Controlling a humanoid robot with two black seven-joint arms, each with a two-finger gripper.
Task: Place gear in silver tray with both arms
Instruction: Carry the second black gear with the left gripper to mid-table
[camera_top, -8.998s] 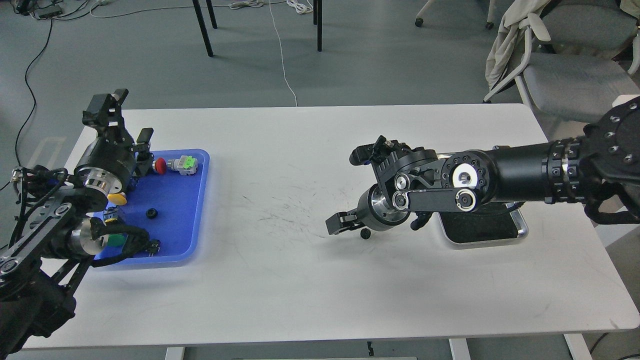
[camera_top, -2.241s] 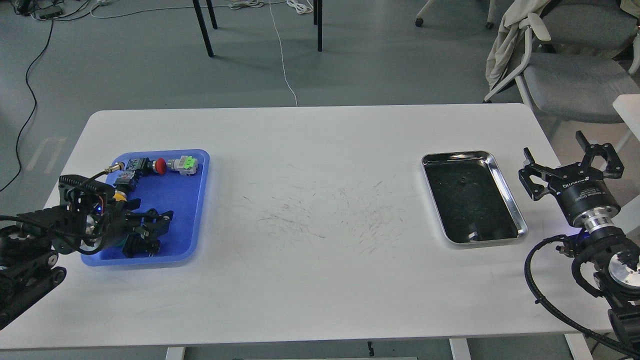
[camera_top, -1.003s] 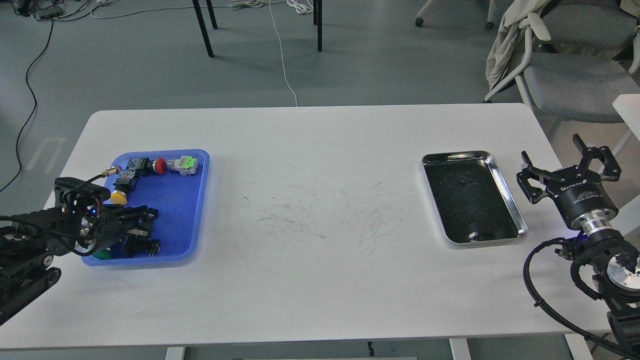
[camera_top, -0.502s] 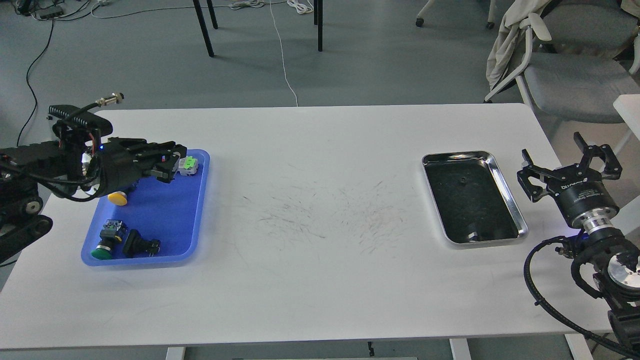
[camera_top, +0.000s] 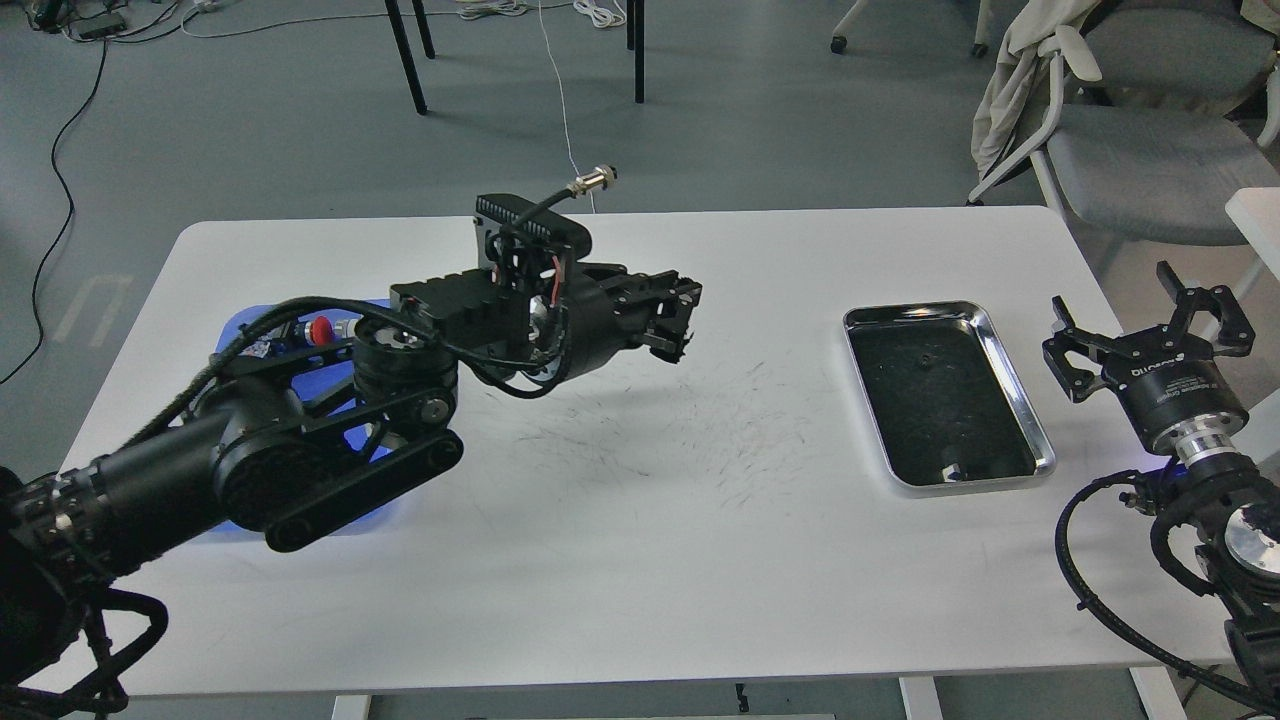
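My left arm reaches from the left across the table's middle. Its gripper (camera_top: 682, 318) hangs above the bare tabletop, well left of the silver tray (camera_top: 912, 311). Its dark fingers are drawn together on the small black gear, which barely shows between the tips. The silver tray lies at the right, shiny rim and black floor, with a small bright speck near its front edge. My right gripper (camera_top: 1148, 326) is open and empty, just right of the tray at the table's right edge.
The blue plastic tray (camera_top: 232, 322) at the left is mostly hidden behind my left arm; a red button (camera_top: 320, 330) shows in it. A grey chair (camera_top: 1140, 150) stands beyond the table's far right corner.
My left gripper dipped into the blue tray, closed, lifted and swung right to the table's middle. The gear is gone from the blue tray. The right gripper, still open, moved from the table's middle to the right edge beside the silver tray.
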